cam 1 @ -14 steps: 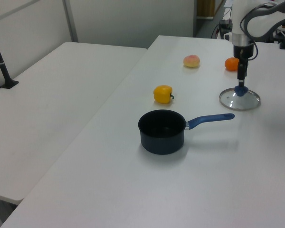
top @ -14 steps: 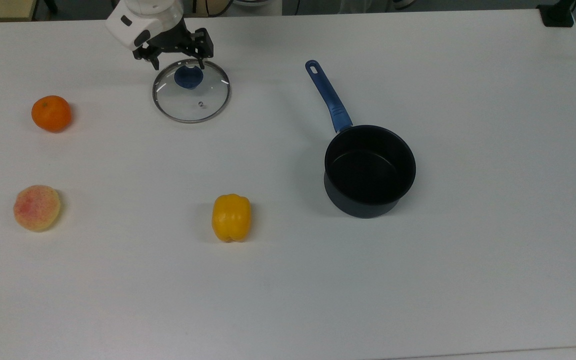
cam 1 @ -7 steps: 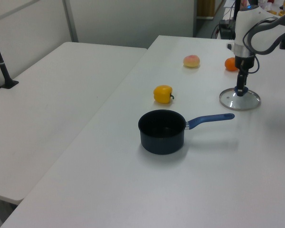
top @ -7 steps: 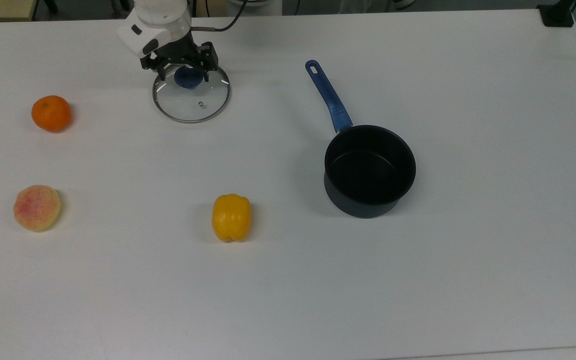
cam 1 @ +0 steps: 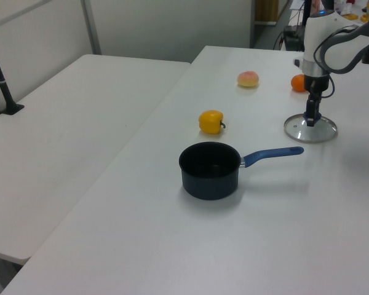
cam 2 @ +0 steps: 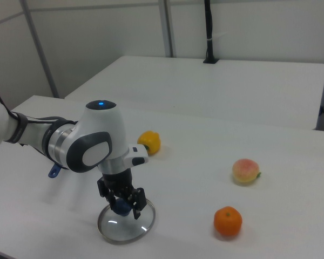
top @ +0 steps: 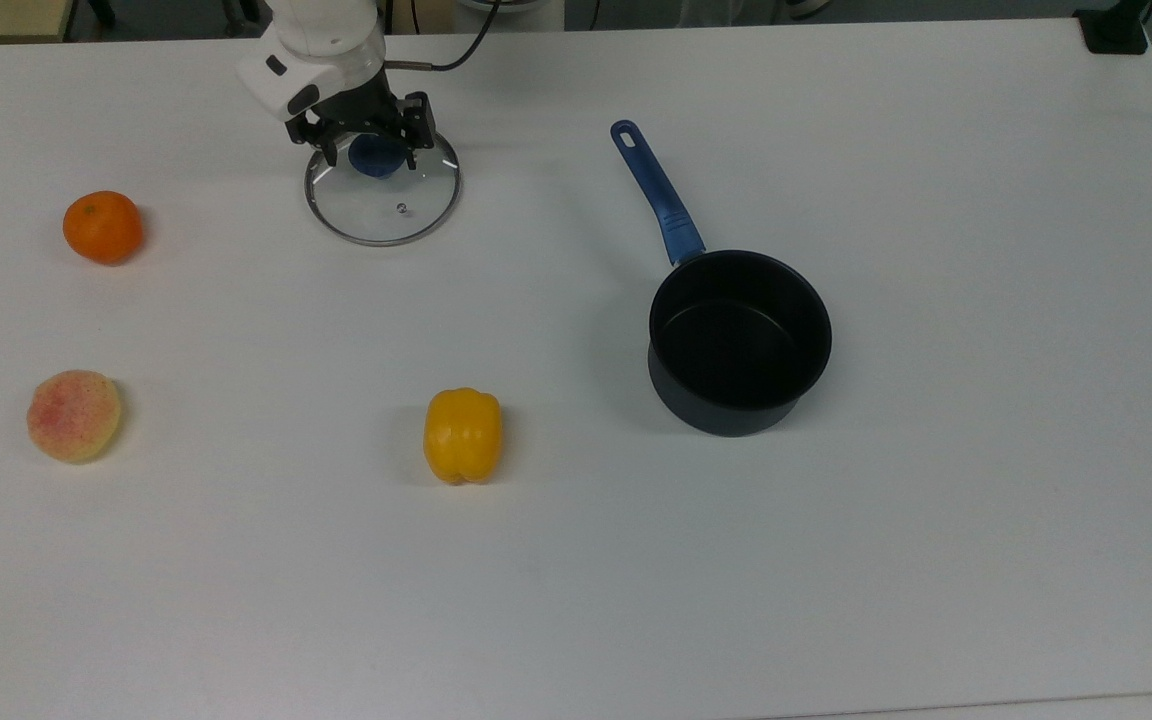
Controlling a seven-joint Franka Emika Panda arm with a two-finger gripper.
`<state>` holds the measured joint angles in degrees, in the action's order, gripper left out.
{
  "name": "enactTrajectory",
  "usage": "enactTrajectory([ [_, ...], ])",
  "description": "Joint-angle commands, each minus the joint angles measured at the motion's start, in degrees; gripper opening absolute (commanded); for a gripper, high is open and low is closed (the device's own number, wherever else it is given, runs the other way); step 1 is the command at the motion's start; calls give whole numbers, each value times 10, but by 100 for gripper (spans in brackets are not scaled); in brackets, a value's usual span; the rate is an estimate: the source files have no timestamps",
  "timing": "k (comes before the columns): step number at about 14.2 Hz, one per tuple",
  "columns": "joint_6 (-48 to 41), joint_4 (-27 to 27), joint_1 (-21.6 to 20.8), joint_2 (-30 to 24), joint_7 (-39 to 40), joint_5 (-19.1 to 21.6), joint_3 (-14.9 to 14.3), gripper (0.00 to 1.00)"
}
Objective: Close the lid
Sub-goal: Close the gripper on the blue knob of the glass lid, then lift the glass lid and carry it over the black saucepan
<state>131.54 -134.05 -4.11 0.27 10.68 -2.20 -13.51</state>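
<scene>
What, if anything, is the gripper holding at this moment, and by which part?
Nothing is clearly held yet. The gripper straddles the blue knob of the glass lid, fingers either side, still apart; the lid lies flat on the table.

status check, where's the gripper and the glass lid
Gripper down around blue knob of round clear glass lid, fingers open. Lid flat on white table, apart from dark saucepan. Path between them bare.

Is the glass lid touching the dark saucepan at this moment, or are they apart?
Apart. The top view shows the lid flat on the table, with bare tabletop between it and the saucepan.
</scene>
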Motion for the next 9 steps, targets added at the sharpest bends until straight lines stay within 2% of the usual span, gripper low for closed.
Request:
enactTrajectory([
  [1, 9, -5, -8, -4, -16, -5, -3, 54],
  [3, -7, -1, -8, -6, -16, -5, -3, 26],
  [5, -29, 5, -8, -8, -15, -5, -3, 24],
  [9, -97, 52, -6, -11, -15, -4, -3, 21],
])
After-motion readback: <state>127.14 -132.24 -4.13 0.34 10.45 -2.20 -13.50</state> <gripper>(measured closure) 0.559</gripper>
